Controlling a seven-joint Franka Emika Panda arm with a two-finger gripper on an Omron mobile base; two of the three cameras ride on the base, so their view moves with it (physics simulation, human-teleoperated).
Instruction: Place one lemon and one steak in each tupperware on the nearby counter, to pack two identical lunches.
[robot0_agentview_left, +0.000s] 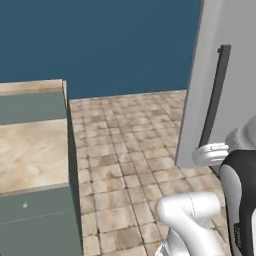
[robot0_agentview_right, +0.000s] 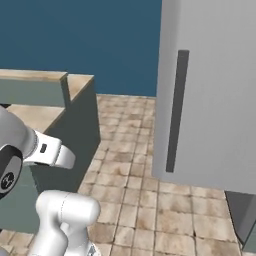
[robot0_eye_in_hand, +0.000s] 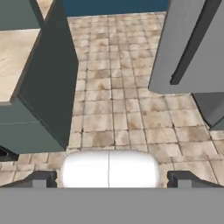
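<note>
A: Report claw (robot0_eye_in_hand: 108, 179) status.

B: In the hand view the two dark fingertips (robot0_eye_in_hand: 37, 178) stand at the far left and far right of the bottom edge, spread as wide as they go. Nothing sits between them. The claw points out over a tiled floor (robot0_eye_in_hand: 118, 109).

A: What lies nearest the claw?

B: Brown-beige stone tiles. To the claw's left in the hand view stands the end of a grey-green cabinet (robot0_eye_in_hand: 48, 87), with its dark side panel facing the floor. On top of it is the table (robot0_eye_in_hand: 15, 61), a beige marbled worktop.

A: Table details from the base cameras?

B: In the left base view the table (robot0_agentview_left: 30, 155) runs along the left edge, above a grey-green drawer front with a small knob (robot0_agentview_left: 25, 204). A raised grey-green section with its own beige top stands behind it. In the right base view the table (robot0_agentview_right: 35, 116) is at the left, partly behind the white arm (robot0_agentview_right: 47, 150).

A: Location of lemons, steaks, tupperware?

B: Cannot tell from these views; the visible stretch of table carries none of them.

A: Right side of the scene?

B: A tall light-grey appliance door (robot0_agentview_right: 210, 95) with a long dark vertical handle (robot0_agentview_right: 175, 110), standing on the floor. Behind everything is a dark blue wall (robot0_agentview_left: 100, 45).
</note>
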